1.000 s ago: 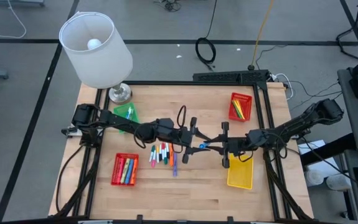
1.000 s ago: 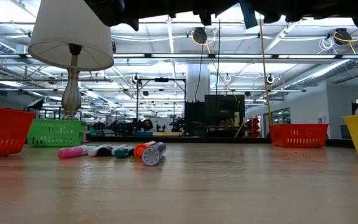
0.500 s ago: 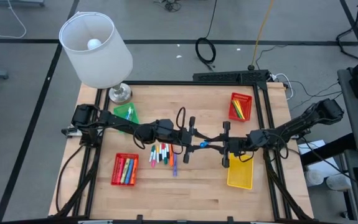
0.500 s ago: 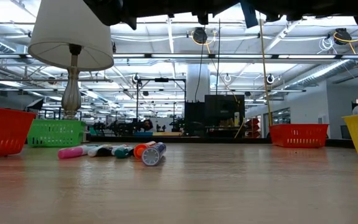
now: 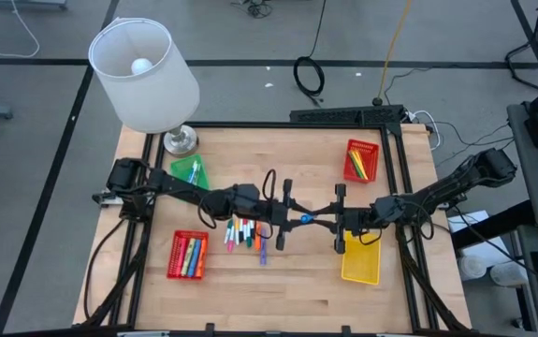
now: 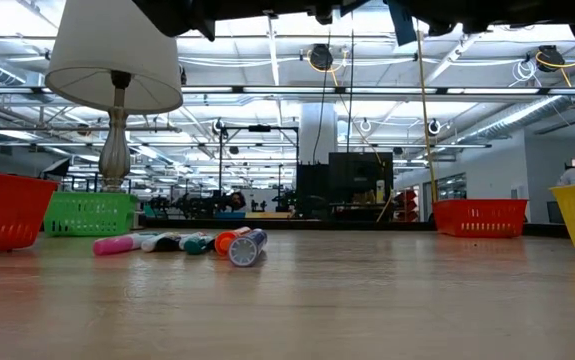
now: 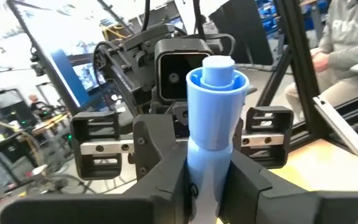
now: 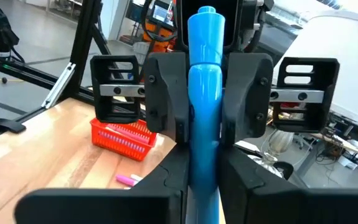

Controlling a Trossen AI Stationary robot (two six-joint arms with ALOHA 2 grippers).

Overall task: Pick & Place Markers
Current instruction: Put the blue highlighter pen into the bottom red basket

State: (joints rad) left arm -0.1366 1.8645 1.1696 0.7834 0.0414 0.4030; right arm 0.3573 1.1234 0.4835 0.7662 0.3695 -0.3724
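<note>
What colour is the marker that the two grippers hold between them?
Blue. The marker shows best in the right wrist view, clamped by the right gripper and the left gripper.

Large open robotics lab or workshop, exposed ceiling trusses [image 6: 367, 95] and strip lights running overhead, cables [image 5: 308, 75] trailing across grey floor, a wooden bench [image 5: 278, 290] sitting in a black frame, equipment racks [image 6: 352, 185] standing far behind.

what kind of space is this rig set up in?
Looks like a big open robotics lab or workshop: exposed ceiling trusses, more rigs and monitors behind, cables across grey floor.
</note>
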